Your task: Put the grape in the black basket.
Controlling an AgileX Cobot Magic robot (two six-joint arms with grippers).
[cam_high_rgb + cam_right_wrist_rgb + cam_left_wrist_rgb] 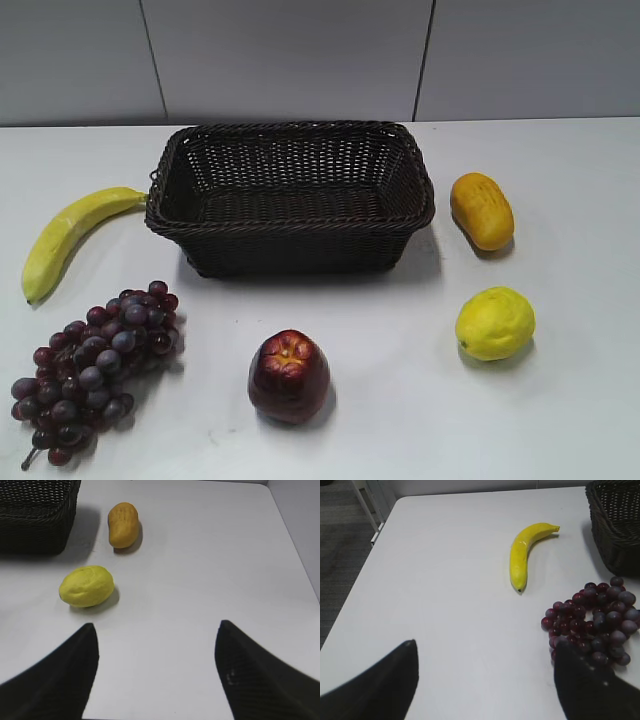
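Observation:
The grape (95, 370), a bunch of dark purple-red grapes, lies on the white table at the front left; it also shows in the left wrist view (592, 625) at the right. The black basket (290, 235), woven and empty, stands at the back middle; a corner of it shows in the left wrist view (615, 520) and in the right wrist view (35, 515). My left gripper (485, 647) is open and empty over bare table, its right finger just in front of the grape. My right gripper (156, 630) is open and empty over bare table. Neither gripper shows in the exterior view.
A yellow banana (65, 235) lies left of the basket. A dark red apple (288, 375) sits in front of it. An orange fruit (481, 210) and a yellow lemon (495, 322) lie to the right. The table's left edge (365, 570) borders dark floor.

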